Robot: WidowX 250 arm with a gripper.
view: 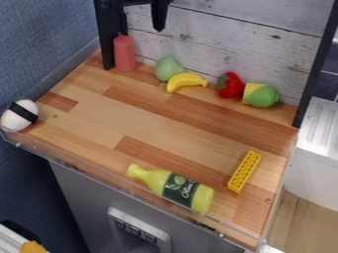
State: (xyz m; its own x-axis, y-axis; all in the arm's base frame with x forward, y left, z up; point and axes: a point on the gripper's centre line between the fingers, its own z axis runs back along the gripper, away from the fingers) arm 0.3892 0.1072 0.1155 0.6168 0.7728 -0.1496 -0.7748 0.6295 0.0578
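The gripper (159, 15) is at the top edge, partly cut off, hanging in front of the whitewashed plank wall. Below it on the wooden counter are a red candle-like cylinder (124, 53), a green pear (168, 68) and a yellow banana (186, 81) lying against the pear's front. Farther right sit a red strawberry (230, 85) and a yellow-and-green corn toy (260, 95). Near the front edge a yellow-green bottle (173, 188) lies on its side, its neck to the left. To its right is a yellow studded brick (244, 171).
A white egg-shaped object (20, 115) with a black band sits at the counter's left corner. Clear edging (119, 185) runs along the front. Black posts (109, 34) stand at the back left and right, with the plank wall (218, 39) between them.
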